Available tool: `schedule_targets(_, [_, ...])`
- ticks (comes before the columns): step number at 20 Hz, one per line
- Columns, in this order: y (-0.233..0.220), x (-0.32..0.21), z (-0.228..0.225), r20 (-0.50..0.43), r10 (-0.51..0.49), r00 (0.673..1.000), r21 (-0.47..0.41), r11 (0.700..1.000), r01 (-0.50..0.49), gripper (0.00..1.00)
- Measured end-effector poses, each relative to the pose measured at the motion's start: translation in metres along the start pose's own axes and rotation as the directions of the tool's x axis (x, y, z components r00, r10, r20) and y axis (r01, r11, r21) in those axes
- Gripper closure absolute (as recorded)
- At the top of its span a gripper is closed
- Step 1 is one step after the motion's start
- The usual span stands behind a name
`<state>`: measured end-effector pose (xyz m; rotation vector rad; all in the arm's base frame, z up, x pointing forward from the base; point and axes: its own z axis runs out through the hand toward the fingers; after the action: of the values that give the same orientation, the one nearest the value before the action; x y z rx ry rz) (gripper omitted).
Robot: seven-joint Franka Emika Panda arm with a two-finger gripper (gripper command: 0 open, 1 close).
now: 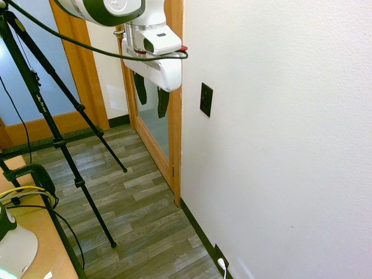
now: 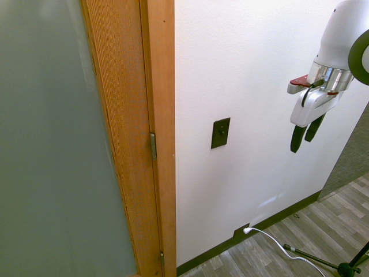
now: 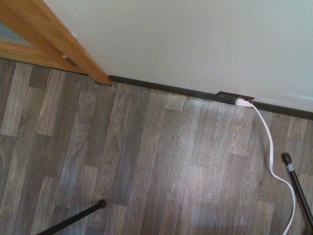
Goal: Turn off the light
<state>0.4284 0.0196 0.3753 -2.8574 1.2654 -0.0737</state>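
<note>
The switch [image 1: 206, 99] is a small black upright plate on the white wall [image 1: 279, 139], close to the wall's edge where it meets the wooden door frame [image 1: 175, 116]. In the second exterior view the switch [image 2: 220, 133] sits a little to the side of the frame [image 2: 158, 133], at about the height of the frame's upper hinge [image 2: 153, 146]. A small toggle shows at the plate's middle; its position cannot be told.

The gripper [image 1: 150, 95] hangs in the air near the wall, pointing down, apart from the switch and touching nothing. In the first exterior view it hangs in front of the door frame, with its 2 dark fingers [image 1: 140, 88] at roughly the height of the plate. In the second exterior view the gripper [image 2: 305, 134] is well to the side of the switch, away from the door frame. The 2 fingers stand fully open, with a wide gap between them, and hold nothing.

Low on the wall, at the dark baseboard [image 2: 277, 218], a black outlet [image 3: 234, 96] carries a white plug [image 3: 243, 103]. Its white cord [image 3: 274, 152] trails across the grey wood-plank floor [image 3: 146, 166]. Frosted glass [image 2: 52, 144] fills the door beside the frame.
</note>
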Motion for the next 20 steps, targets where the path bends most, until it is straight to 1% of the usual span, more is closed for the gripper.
schedule_targets(2, [-0.001,0.001,0.001,-0.003,0.001,1.000,0.004,1.000,-0.001,0.00])
schedule_targets(4, [-0.013,0.003,-0.002,-0.040,0.006,0.999,0.046,0.999,-0.004,0.00])
schedule_targets(7, [-0.047,0.007,-0.003,-0.098,0.030,0.995,0.107,0.994,-0.019,0.00])
schedule_targets(14, [-0.120,0.043,0.013,-0.174,0.131,0.976,0.178,0.979,-0.099,0.00])
schedule_targets(20, [-0.156,0.064,0.045,-0.211,0.197,0.957,0.191,0.969,-0.157,0.00])
